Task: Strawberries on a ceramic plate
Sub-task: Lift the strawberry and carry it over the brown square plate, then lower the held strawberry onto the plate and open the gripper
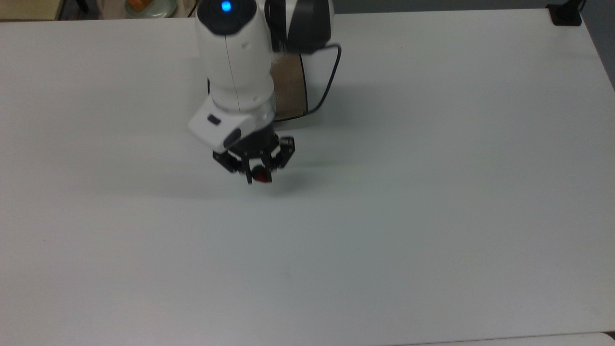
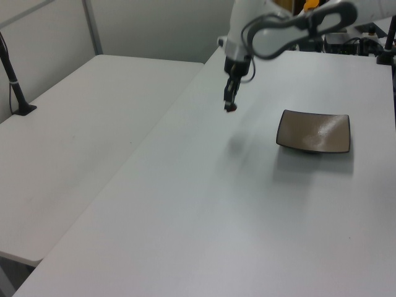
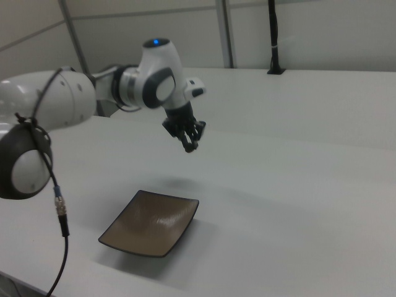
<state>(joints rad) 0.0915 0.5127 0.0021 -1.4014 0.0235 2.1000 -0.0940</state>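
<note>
A tiny red strawberry [image 1: 262, 176] hangs in the air between the black fingers of my gripper [image 1: 260, 177], which is shut on it well above the white table [image 1: 432, 192]. In the left view the gripper [image 2: 230, 106] is up and to the left of the square taupe-brown ceramic plate [image 2: 314, 132]. In the right view the gripper [image 3: 191, 146] hovers above and beyond the plate [image 3: 151, 222], with its shadow on the table just past the plate's far edge. In the top view the arm covers most of the plate [image 1: 289, 93].
A black cable [image 1: 328, 81] loops from the arm's wrist beside the plate. A round pale plate with orange food [image 1: 150, 6] sits beyond the table's far edge. A black post base [image 1: 565, 14] stands at the table's far right corner in the top view.
</note>
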